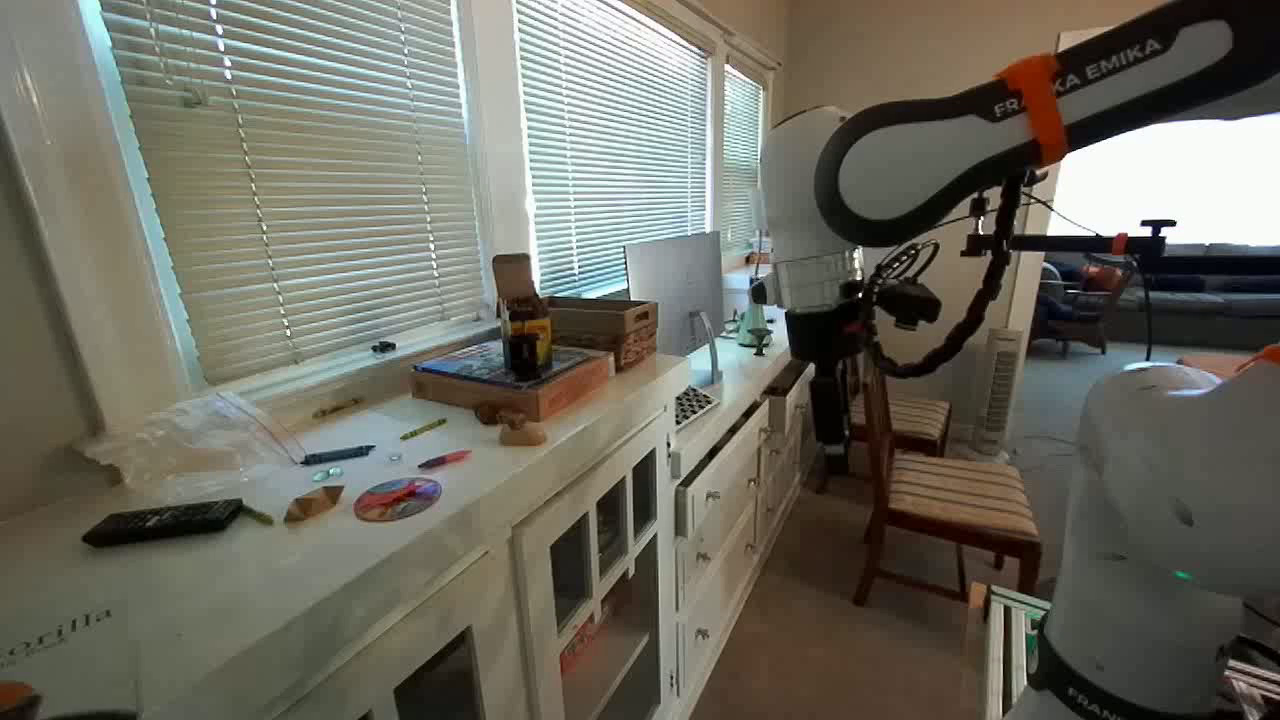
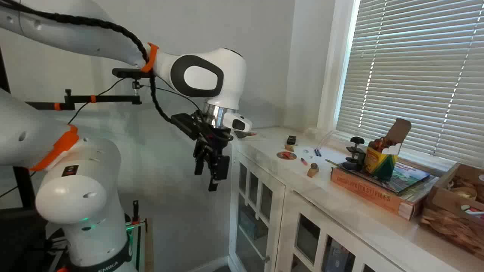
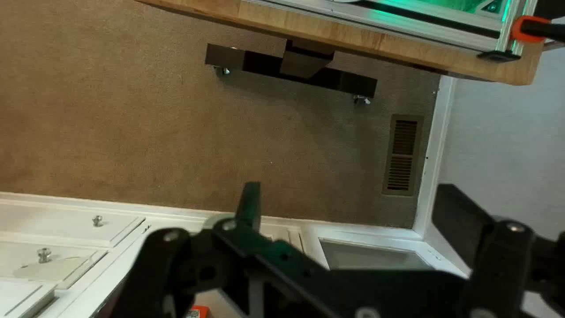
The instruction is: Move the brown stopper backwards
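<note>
A small brown wooden piece with a darker rounded knob lies near the front edge of the white counter, left of the orange-sided box. It also shows in an exterior view. A second brown wedge-shaped piece lies farther along, beside the round disc; it too shows in an exterior view. I cannot tell for sure which is the stopper. My gripper hangs in the air off the counter's front, pointing down and apart from both pieces. In the wrist view its fingers are spread with nothing between them.
The counter bears an orange-sided box with a crayon box and black clamp, a wooden crate, remote, disc, markers and a plastic bag. Chairs stand on the floor.
</note>
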`<state>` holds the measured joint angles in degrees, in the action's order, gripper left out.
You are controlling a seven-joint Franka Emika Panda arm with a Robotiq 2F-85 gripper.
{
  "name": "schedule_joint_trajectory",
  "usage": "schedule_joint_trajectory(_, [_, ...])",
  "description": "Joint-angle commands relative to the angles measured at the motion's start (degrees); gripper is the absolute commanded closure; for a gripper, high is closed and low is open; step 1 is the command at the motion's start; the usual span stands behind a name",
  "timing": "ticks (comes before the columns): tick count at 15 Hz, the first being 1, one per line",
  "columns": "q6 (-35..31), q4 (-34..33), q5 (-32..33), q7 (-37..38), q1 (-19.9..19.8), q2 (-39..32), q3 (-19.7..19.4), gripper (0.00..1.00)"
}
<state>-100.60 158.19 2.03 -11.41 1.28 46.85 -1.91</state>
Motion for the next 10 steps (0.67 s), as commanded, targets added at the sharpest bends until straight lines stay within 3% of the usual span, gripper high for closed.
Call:
schedule_joint_trajectory(1, [0.1, 0.1, 0.3, 0.3, 0.5, 0.0, -0.4, 0.00])
schedule_joint_trajectory(10, [-0.3, 0.4, 1.5, -1.7, 0.1, -0.4, -1.4, 0.00])
